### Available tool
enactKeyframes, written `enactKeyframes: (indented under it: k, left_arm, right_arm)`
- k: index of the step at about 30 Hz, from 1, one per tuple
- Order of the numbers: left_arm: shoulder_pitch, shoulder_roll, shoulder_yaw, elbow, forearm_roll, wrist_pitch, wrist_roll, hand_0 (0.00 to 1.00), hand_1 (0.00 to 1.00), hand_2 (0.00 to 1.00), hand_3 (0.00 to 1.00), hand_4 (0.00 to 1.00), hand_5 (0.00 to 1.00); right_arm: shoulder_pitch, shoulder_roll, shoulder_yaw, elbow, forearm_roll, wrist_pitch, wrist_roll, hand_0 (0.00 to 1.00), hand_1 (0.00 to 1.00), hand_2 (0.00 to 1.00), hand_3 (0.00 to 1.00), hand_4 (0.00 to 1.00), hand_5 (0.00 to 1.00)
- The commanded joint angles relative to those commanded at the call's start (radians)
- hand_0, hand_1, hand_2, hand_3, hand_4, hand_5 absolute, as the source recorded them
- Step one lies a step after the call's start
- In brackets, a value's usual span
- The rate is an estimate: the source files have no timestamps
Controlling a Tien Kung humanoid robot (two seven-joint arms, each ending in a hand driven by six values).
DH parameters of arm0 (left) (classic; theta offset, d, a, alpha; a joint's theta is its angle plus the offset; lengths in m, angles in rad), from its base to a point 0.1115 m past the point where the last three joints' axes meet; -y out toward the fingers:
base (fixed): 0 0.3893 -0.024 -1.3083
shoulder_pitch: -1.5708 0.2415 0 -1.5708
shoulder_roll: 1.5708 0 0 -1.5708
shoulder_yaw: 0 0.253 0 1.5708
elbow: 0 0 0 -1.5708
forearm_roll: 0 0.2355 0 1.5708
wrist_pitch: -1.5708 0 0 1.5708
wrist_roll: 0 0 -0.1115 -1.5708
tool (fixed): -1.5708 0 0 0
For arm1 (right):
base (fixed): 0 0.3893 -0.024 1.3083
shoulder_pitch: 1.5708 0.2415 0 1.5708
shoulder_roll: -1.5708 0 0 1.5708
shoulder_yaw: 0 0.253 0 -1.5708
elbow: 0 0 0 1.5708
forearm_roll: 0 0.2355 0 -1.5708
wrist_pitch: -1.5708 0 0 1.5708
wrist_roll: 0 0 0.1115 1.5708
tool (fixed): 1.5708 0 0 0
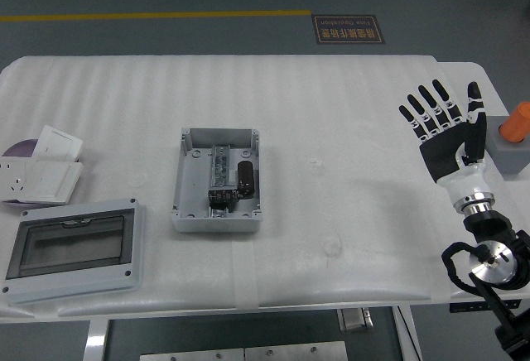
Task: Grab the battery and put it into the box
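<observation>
A grey open box (217,180) sits on the white table, left of centre. A dark cylindrical battery (246,175) lies inside it, at the right side beside a metal rail part (220,175). My right hand (444,122) is at the table's right edge, far from the box, palm showing, fingers spread and pointing up, holding nothing. My left hand is out of view.
A grey box lid with a clear window (73,247) lies at the front left. A white wall socket and papers (40,170) lie at the left edge. A grey block with an orange button (513,137) stands at the far right, just beyond my hand.
</observation>
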Motion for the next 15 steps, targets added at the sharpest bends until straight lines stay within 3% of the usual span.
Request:
enactKeyframes:
  k: [15]
  left_arm:
    - [0.000,-0.002,0.003,0.001,-0.002,-0.001,-0.002,0.620,0.648,0.522,0.547,0.619,0.354]
  right_arm:
    - [-0.016,-0.015,0.032,0.042,-0.036,-0.014,-0.017,0.721,0.699,0.711,0.705,0.841,0.670]
